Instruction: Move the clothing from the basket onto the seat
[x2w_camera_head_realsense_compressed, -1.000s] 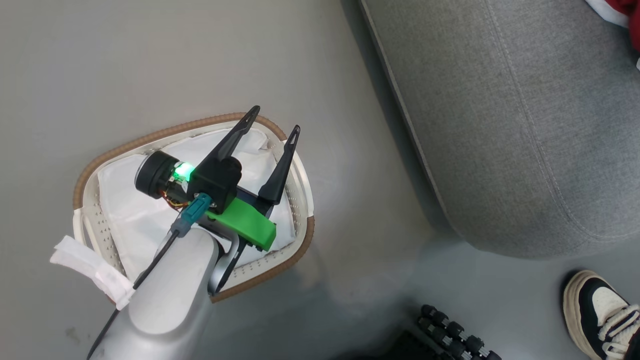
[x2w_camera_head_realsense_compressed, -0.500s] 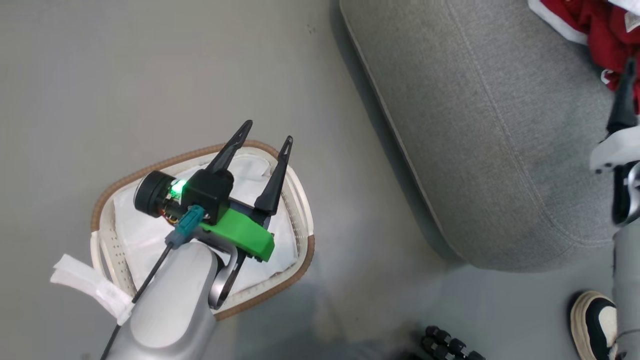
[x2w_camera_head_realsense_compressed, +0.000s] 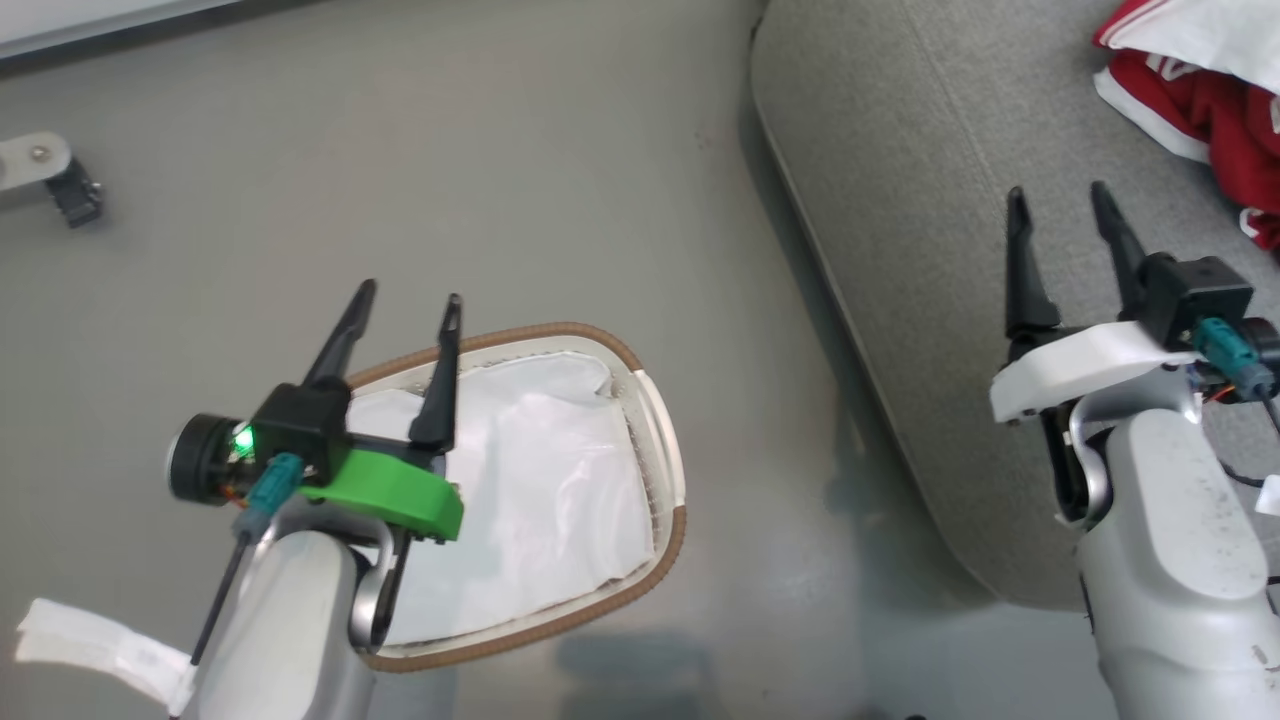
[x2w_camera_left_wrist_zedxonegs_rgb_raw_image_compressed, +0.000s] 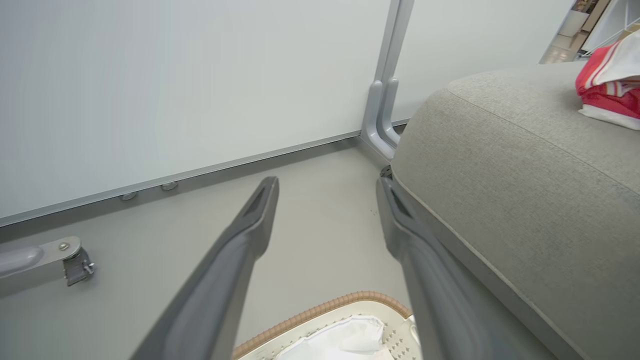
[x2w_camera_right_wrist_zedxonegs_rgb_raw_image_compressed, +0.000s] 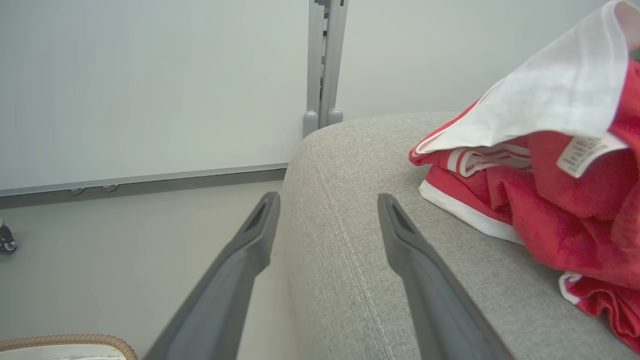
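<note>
The red clothing (x2w_camera_head_realsense_compressed: 1220, 130) lies bunched at the seat's (x2w_camera_head_realsense_compressed: 920, 250) far right edge, ahead and right of the nearer right gripper (x2w_camera_head_realsense_compressed: 1058, 190). Both it and the left gripper (x2w_camera_head_realsense_compressed: 411, 292), over the basket (x2w_camera_head_realsense_compressed: 665, 430), are spread and empty.

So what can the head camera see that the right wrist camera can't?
Head view adds: the left gripper, open over the basket edge, and the white sheet spread across the basket's inside.

Right wrist view adds: more of the pale wall, a grey post behind the seat, and a small white label on the clothing.

Both share: the open right gripper, the grey seat, the red clothing lying on it, and a bit of the basket's brown rim.
</note>
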